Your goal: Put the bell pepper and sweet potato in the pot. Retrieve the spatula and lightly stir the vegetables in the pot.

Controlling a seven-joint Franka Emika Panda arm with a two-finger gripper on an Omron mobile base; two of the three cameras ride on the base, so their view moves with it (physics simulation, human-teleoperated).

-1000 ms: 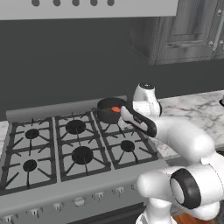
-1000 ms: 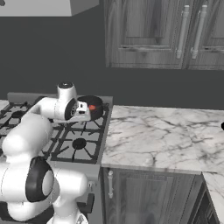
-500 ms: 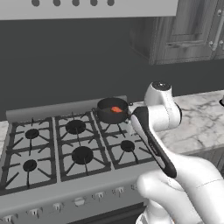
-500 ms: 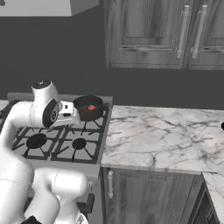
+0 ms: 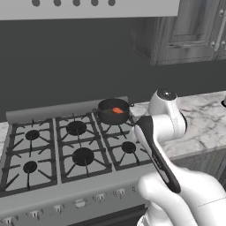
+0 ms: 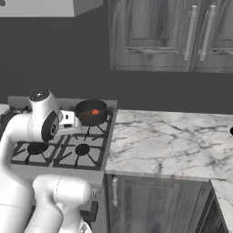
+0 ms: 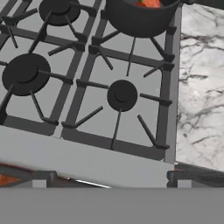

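Pincer spread wide, empty, above the stove's front edge; pot rear-right.

The pot is dark grey-black, and the lump inside it, the bell pepper, is glossy bright red with an orange tinge. The stove has a pale grey top under black grates and black round burners. The bench at the pot's 3 o'clock is white marble with grey veins. The cabinets are dark grey wood grain with metallic grey handles. The wall is plain dark grey.
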